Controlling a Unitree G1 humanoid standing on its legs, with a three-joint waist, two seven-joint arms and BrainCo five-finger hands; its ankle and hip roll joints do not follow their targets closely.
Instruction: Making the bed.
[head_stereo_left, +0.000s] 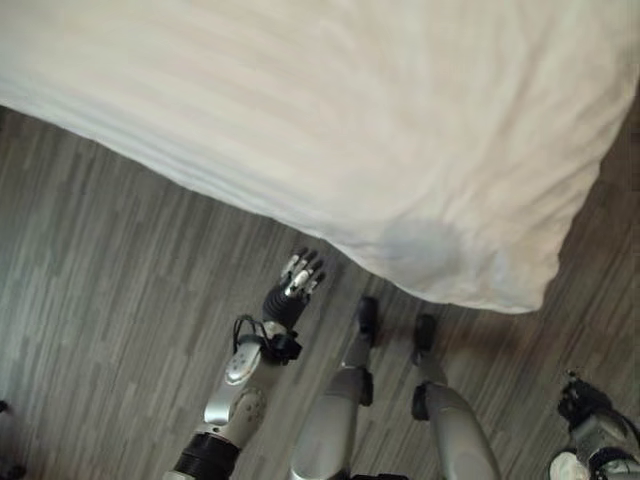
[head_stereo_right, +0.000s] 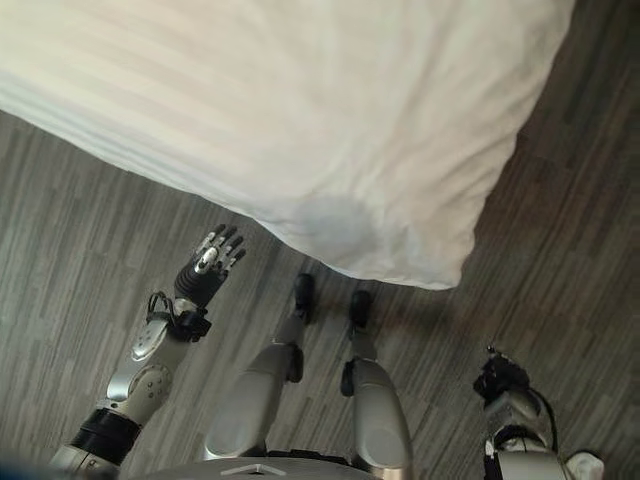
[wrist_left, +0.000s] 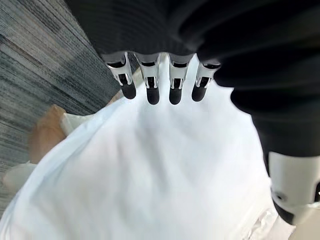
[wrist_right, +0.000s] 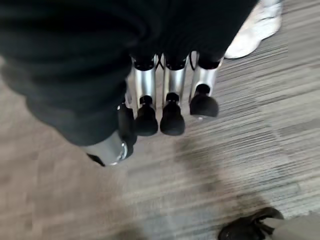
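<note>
My right hand (wrist_right: 165, 95) low by the floor (wrist_right: 225, 165), fingers curled, nothing in it | left hand (head_stereo_left: 292, 290) fingers straight, empty, just short of the duvet (head_stereo_left: 330, 110) corner | white duvet draped over the bed, hanging above the floor

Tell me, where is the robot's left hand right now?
In the left eye view the left hand is raised over the grey floor, fingers straight, just short of the hanging edge of the white duvet near the bed's corner, not touching it.
</note>
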